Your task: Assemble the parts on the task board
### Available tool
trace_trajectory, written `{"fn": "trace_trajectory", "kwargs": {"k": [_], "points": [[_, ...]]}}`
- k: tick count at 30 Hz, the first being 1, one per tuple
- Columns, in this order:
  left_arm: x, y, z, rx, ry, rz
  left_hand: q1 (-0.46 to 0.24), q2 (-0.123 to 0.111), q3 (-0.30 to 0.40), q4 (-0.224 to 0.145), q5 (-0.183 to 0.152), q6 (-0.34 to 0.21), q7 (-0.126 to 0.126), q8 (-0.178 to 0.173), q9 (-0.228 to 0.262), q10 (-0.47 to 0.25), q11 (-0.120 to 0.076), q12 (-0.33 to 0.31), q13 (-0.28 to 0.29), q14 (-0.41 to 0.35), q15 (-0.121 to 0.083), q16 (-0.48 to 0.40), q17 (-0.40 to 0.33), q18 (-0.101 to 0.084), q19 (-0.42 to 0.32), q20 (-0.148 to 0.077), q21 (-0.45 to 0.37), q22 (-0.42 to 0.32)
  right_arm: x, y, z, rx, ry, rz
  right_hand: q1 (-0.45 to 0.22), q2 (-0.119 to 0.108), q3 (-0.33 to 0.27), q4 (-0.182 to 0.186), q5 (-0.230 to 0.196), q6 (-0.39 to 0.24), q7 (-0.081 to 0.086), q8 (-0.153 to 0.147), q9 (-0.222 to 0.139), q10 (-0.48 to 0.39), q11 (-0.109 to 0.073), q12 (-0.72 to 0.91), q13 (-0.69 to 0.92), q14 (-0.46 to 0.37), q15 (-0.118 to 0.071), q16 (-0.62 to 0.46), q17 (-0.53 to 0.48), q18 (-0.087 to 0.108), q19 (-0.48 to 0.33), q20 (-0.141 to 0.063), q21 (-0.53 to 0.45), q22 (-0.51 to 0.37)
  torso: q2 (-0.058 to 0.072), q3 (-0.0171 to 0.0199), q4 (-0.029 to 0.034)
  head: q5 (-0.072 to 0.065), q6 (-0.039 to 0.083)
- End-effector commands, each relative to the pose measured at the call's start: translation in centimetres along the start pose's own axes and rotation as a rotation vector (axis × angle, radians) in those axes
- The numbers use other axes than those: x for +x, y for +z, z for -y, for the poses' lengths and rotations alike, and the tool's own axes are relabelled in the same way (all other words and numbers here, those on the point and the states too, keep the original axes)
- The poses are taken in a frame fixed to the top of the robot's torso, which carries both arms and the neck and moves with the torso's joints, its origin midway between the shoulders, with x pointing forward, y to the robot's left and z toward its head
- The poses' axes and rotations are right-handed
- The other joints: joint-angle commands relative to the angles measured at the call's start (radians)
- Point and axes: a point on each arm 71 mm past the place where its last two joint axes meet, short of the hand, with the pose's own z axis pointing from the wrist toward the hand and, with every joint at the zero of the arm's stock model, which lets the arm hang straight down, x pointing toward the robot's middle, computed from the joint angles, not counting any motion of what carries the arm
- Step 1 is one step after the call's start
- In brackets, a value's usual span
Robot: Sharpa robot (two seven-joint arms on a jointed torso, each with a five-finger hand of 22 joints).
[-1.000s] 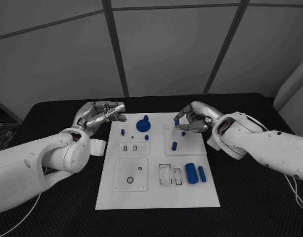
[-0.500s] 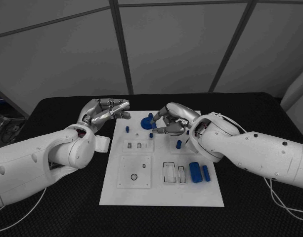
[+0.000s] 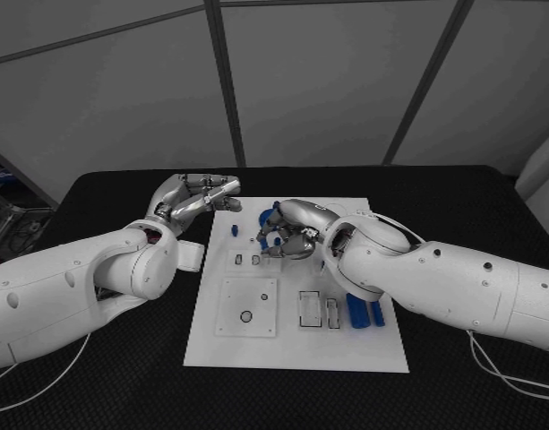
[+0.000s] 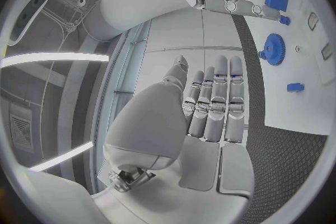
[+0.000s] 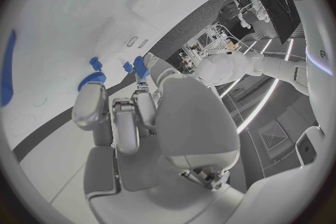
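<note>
- Right hand (image 3: 290, 235), fingers curling, having swung left across the task board (image 3: 364, 349), is carrying a small blue block.
- Left hand (image 3: 201, 199), fingers straight and together, is hovering empty.

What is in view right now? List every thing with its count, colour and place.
Table: one, black, under everything.
Task board: one, white, in the middle of the table.
Gear: one, blue, at the board's far end, under the right hand's fingers.
Small pegs: at least two, blue, standing on the board just left of the gear.
Cylinders: two, blue, lying side by side near the board's right edge.
Small block: one, blue, in the right hand's fingers.
Left hand: silver, fingers straight, holding nothing, above the board's far left corner.
Right hand: silver, fingers curled around the small blue block.
</note>
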Motion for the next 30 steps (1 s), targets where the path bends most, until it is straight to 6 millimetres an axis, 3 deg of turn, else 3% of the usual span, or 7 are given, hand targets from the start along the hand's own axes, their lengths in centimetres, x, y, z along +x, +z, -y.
{"fn": "trace_trajectory", "kwargs": {"k": [1,24,30], "points": [[0.2,0.1,0.2,0.013,0.001,-0.012,-0.002,0.005,0.001,-0.007,-0.006,0.000,0.007,-0.005,-0.001,-0.001,0.005,-0.004,0.000,-0.002,0.004,-0.003,0.001,-0.010,-0.003,0.001,-0.002,-0.001,0.3,0.2,-0.2,0.022,-0.048,-0.032,-0.009,0.006,0.004,0.001,0.002,0.005,0.000,0.005,0.006,0.000,-0.001,-0.004,-0.002,0.101,-0.007,0.006,0.243,-0.017,-0.001,-0.003,0.001,0.000,0.000,-0.0001,0.0001,0.006,-0.002],[0.3,0.1,0.2,0.014,0.000,-0.015,-0.002,0.005,0.001,-0.007,-0.006,0.000,0.007,-0.005,-0.001,-0.001,0.005,-0.004,0.000,-0.002,0.004,-0.003,0.001,-0.010,-0.003,0.001,-0.002,-0.001,1.9,0.9,-0.2,0.065,-0.085,-0.081,-0.013,0.001,0.003,0.001,0.002,0.003,0.000,0.005,0.006,-0.002,-0.001,-0.006,-0.004,0.100,-0.006,0.004,0.239,-0.016,-0.004,-0.003,-0.001,-0.005,0.000,0.0018,-0.0020,0.008,-0.011],[0.3,0.1,0.2,0.014,-0.001,-0.016,-0.002,0.005,0.001,-0.007,-0.006,0.000,0.007,-0.005,-0.001,-0.001,0.005,-0.004,0.000,-0.002,0.004,-0.003,0.001,-0.010,-0.003,0.001,-0.002,-0.001,2.1,0.9,0.0,0.068,-0.086,-0.089,-0.016,-0.001,0.002,0.001,0.002,0.003,0.001,0.005,0.006,-0.003,0.000,-0.008,-0.005,0.099,-0.006,0.003,0.238,-0.016,-0.005,-0.003,-0.002,-0.006,-0.001,0.0009,-0.0013,0.009,-0.013]]}}
